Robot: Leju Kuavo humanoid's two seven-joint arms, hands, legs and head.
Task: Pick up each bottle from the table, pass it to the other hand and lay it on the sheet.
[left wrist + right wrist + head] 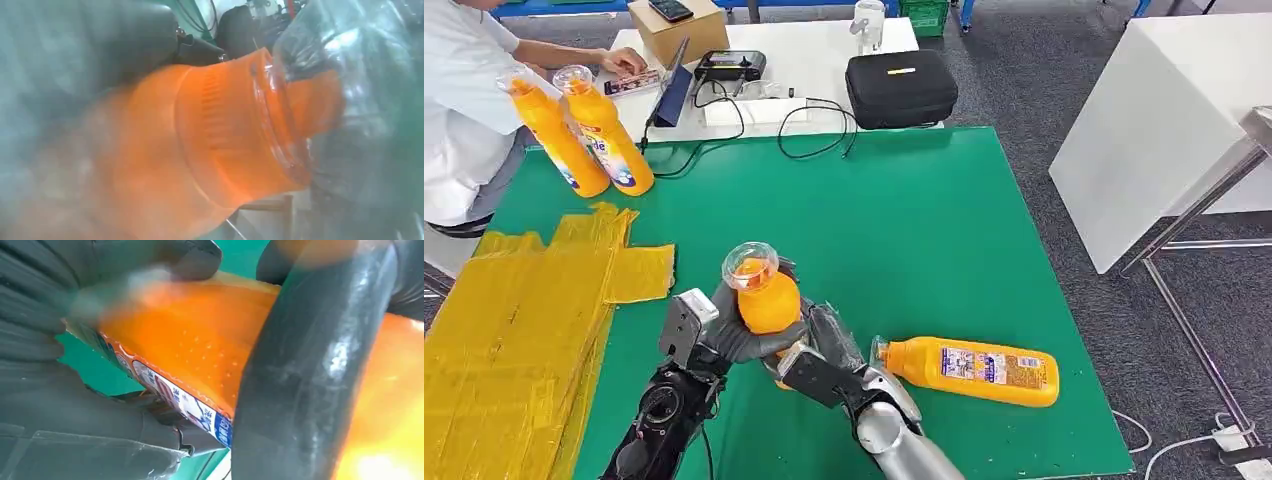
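Clearly we are in the middle of the hand-over: the held bottle (pixel 767 298) stands upright above the green table (pixel 924 220), cap up, so that each of our hands can take a different part of it. Our left hand (pixel 744 335) wraps the upper body just under the neck, while our right hand (pixel 819 355) closes around the lower, labelled part; in the right wrist view a dark finger (pixel 300 380) lies across the orange body. Which hand carries the weight we cannot tell, since the close views are blurred. The yellow sheet (pixel 514 320) lies to our left, which is why the left hand must end up with it. A second bottle (pixel 972 370) lies just to the right, and two more bottles (pixel 584 130) stand at the far left corner.
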